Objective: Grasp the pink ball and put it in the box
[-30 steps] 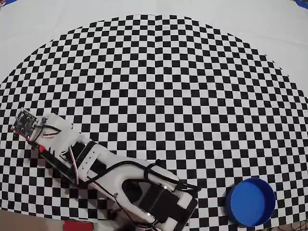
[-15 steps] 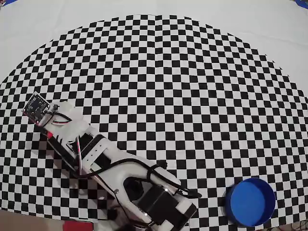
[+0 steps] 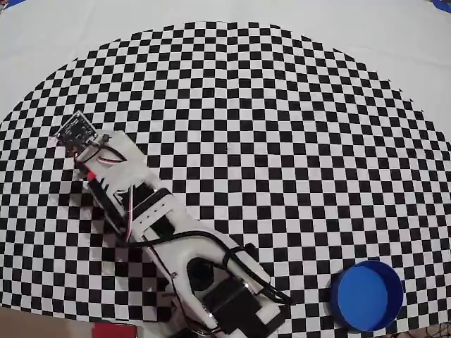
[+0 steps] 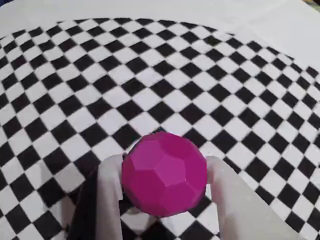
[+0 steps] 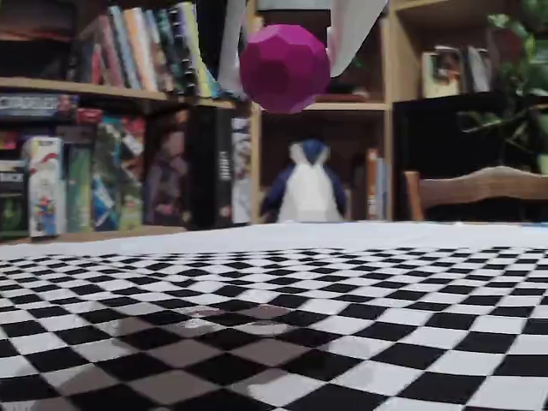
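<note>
Jaws clamp pink ball (image 4: 164,172) between them, aloft.

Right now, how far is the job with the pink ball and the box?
Grasp done: the end effector holds the pink ball between its fingers, lifted clear of the checkered cloth in the fixed view. Left: carry it to the blue box, which looks empty, and release.

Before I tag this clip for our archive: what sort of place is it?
Probably a home room, not a lab: shelves of books and boxed games, a penguin plush, and a wooden chair behind the checkered table.
</note>
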